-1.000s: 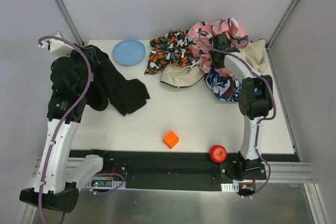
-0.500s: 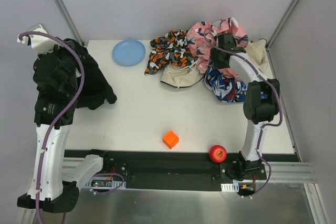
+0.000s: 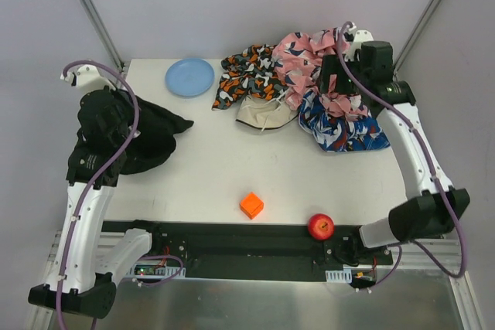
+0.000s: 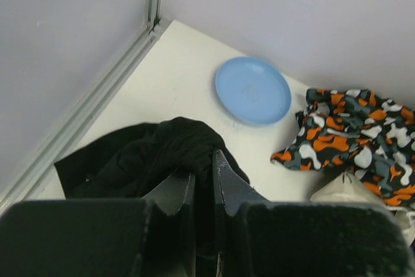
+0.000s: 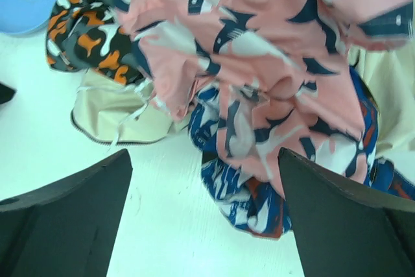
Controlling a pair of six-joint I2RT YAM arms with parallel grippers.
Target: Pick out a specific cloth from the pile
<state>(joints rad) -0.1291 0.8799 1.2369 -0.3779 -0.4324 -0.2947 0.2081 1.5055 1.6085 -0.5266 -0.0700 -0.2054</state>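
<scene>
The left end effector [image 4: 206, 186] is closed on a fold of the black cloth [image 4: 165, 150], bunched just below and ahead of it, well apart from the pile [image 3: 309, 90]. The right end effector [image 5: 204, 160] gapes over the pile, holding nothing.

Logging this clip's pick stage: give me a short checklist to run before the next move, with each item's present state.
1. Left gripper shut on the black cloth: ok, the fingers pinch the fabric in the wrist view.
2. Black cloth apart from the pile: ok, bare table lies between them.
3. Blue plate free of the black cloth: ok, they do not touch.
4. Right gripper holding nothing: ok, its fingers are wide open above the pink cloth.
5. Black cloth fully on the table: cannot tell, the left arm hides its far-left part.
</scene>
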